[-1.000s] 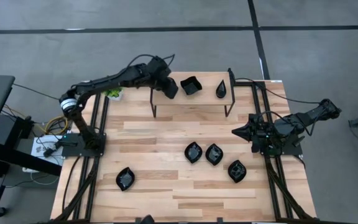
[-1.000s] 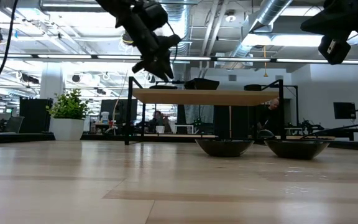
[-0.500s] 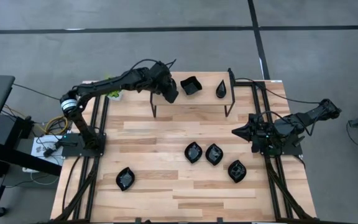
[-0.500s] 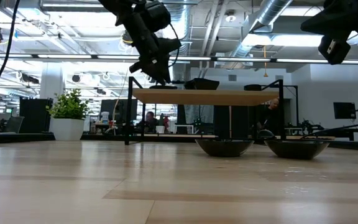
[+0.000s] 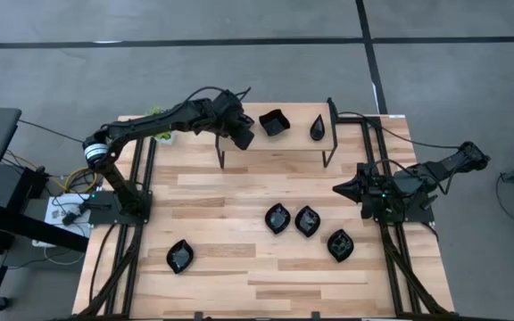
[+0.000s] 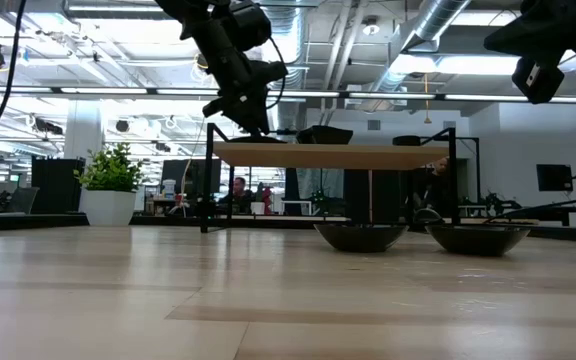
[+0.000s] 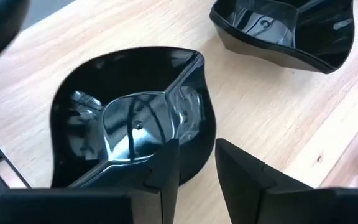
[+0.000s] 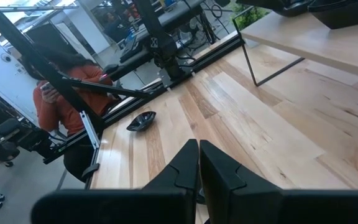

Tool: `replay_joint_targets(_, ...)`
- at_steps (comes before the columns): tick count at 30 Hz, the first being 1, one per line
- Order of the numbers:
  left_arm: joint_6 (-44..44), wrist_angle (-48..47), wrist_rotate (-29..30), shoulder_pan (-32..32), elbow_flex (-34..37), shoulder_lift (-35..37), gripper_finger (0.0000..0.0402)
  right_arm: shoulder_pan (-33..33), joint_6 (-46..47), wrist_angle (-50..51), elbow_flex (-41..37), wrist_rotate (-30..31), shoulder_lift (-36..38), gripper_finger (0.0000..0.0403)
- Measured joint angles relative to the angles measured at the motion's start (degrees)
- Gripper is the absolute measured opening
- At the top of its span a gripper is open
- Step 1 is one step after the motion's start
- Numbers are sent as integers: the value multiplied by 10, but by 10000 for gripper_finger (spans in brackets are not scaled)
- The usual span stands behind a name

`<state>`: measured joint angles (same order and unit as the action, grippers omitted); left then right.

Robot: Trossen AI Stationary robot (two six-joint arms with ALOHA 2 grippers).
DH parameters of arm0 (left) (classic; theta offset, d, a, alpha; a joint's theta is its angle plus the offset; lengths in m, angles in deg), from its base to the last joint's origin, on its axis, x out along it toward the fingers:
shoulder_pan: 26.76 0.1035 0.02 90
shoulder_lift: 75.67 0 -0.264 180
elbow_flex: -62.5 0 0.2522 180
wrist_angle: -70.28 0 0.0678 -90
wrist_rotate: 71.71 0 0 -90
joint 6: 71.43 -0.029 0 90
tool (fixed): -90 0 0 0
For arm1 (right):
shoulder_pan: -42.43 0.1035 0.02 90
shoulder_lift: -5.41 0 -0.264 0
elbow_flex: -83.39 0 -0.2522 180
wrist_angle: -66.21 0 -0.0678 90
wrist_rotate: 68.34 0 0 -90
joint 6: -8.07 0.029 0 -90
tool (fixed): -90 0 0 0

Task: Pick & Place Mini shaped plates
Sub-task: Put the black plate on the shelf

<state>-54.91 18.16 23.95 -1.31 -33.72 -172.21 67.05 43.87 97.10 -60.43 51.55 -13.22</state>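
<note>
Seven small black plates in all. Three are up on the raised shelf [image 5: 275, 143]: one [image 7: 129, 124] under the left end effector [image 5: 242, 135], a wavy-edged square one [image 5: 274, 122], and a teardrop one [image 5: 318, 128]. Four lie on the table [image 5: 212, 192]: three in a group, at [image 5: 277, 218], [image 5: 307, 221] and [image 5: 340, 244], and one apart [image 5: 179, 257]. There are two robot arms, so two end effectors; the right end effector [image 5: 339, 188] holds nothing. One shelf, one table, one small green potted plant [image 5: 163, 135]. Several people show beyond the table.
</note>
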Motion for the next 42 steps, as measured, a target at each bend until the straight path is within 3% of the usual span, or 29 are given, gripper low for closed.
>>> replay_joint_targets(10,-16,0,6,4,0,9,104,0,-3,2,0,0,0,10)
replay_joint_targets(16,-31,-3,13,37,0,12,104,0,-3,1,0,0,0,10)
replay_joint_targets(25,33,-35,-2,59,-1,38,104,-1,1,0,0,0,0,10)
replay_joint_targets(30,82,-60,-43,35,0,66,104,0,-2,1,0,1,0,10)
replay_joint_targets(36,93,-52,-31,-5,0,60,104,0,-4,4,0,2,0,10)
replay_joint_targets(42,-71,2,9,-54,0,53,104,0,-8,3,0,2,0,10)
